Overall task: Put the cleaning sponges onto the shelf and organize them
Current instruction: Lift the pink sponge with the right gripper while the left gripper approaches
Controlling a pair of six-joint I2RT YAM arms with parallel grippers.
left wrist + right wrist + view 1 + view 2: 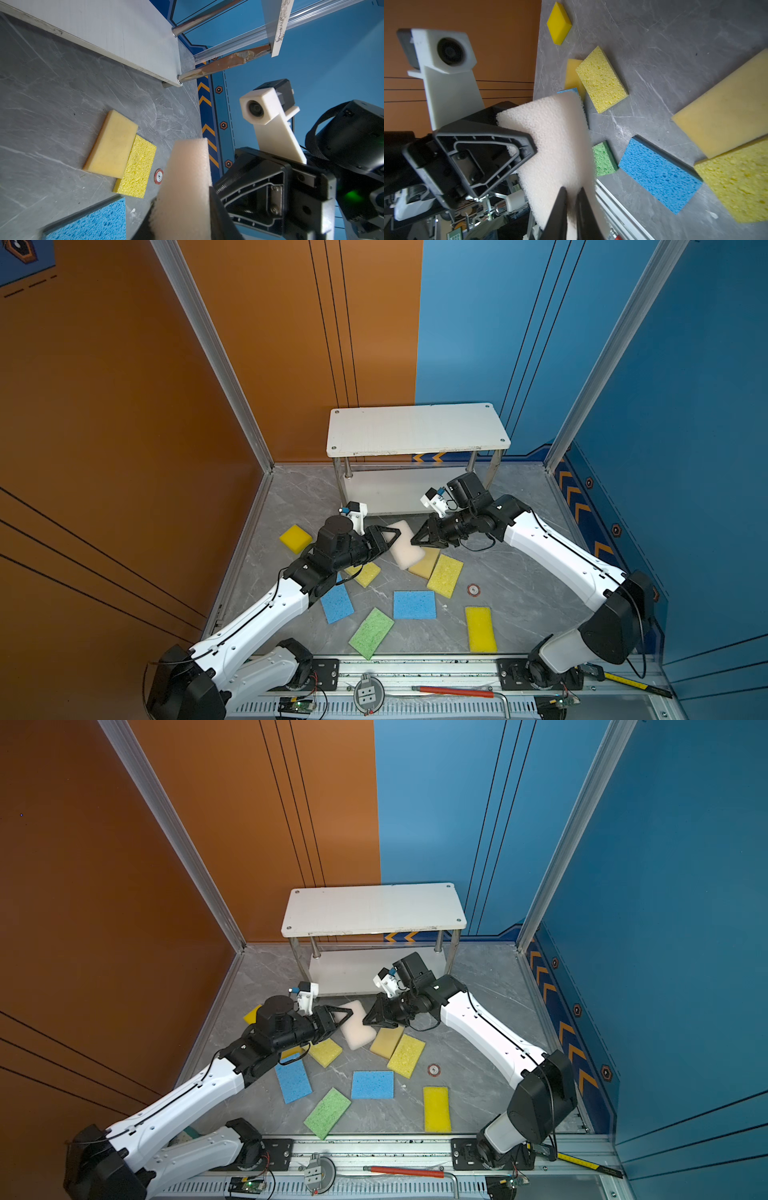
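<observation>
A pale pinkish-white rectangular foam sponge (405, 549) hangs tilted in mid-air between my two sets of jaws, clear of the grey marble-patterned tabletop (519, 572). My left gripper (392, 537) is clamped across the sponge's flat faces near one long edge. My right gripper (415, 540) meets the opposite edge with its jaws a narrow gap apart; I cannot tell whether they pinch the foam or only touch it. The sponge's long axis runs crosswise to both jaws. The white two-tier shelf with shiny metal posts (415, 431) stands just beyond both sets of fingertips, lower board nearest. A smooth pale-yellow rectangular sponge (426, 566) lies flat beneath my right jaws. I judge the left arm better placed to carry the sponge forward.
</observation>
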